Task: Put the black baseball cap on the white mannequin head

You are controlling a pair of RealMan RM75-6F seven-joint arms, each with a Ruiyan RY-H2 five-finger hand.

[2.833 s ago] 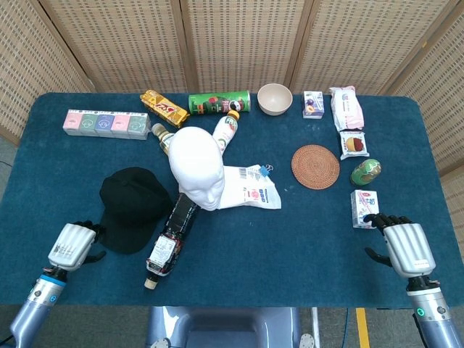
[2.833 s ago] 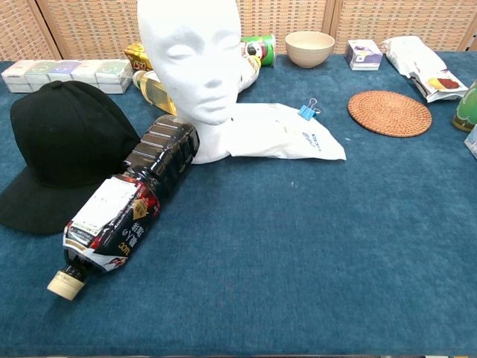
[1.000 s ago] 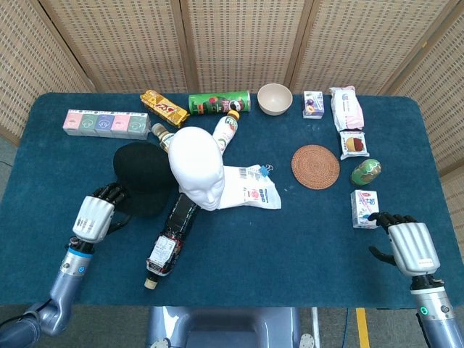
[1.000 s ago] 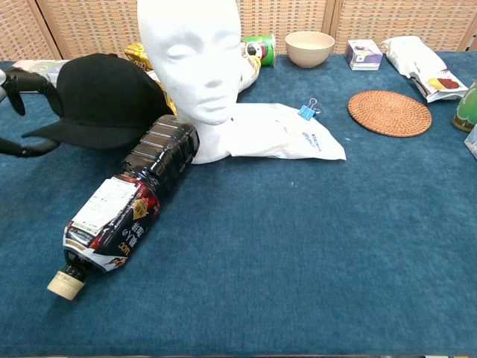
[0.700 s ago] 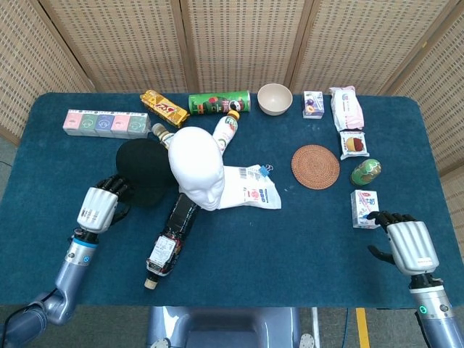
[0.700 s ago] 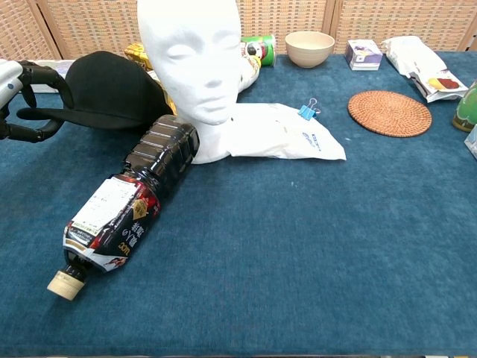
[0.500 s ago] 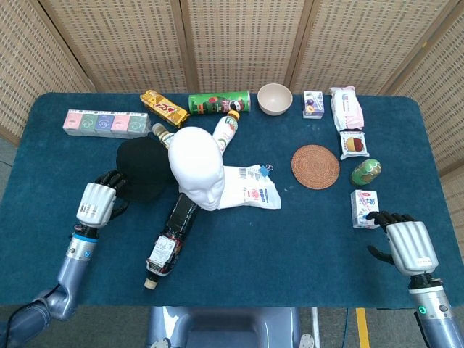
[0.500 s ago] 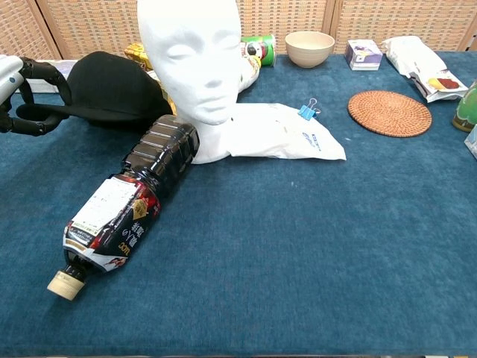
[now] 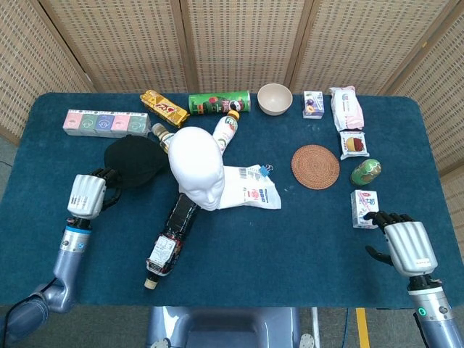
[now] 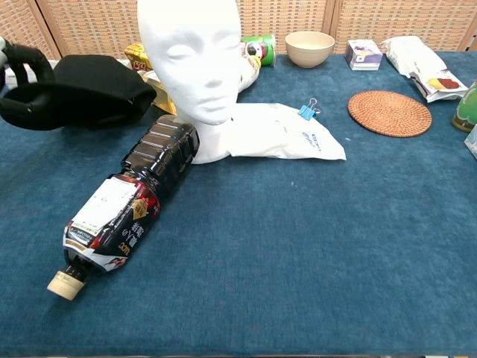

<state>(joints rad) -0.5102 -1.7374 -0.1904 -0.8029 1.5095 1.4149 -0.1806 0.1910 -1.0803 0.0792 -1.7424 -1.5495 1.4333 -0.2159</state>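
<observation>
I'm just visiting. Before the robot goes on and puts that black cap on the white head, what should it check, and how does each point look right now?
1. Left hand holds the black cap by its brim: ok.
2. Cap lifted off the table: cannot tell.
3. White mannequin head upright, crown bare: ok.
4. Path from cap to crown free: not ok, a bottle lies between them.
5. Dark bottle leaning against the head's base could shift: not ok.
6. Right hand well away from the work, near a small carton: ok.
</observation>
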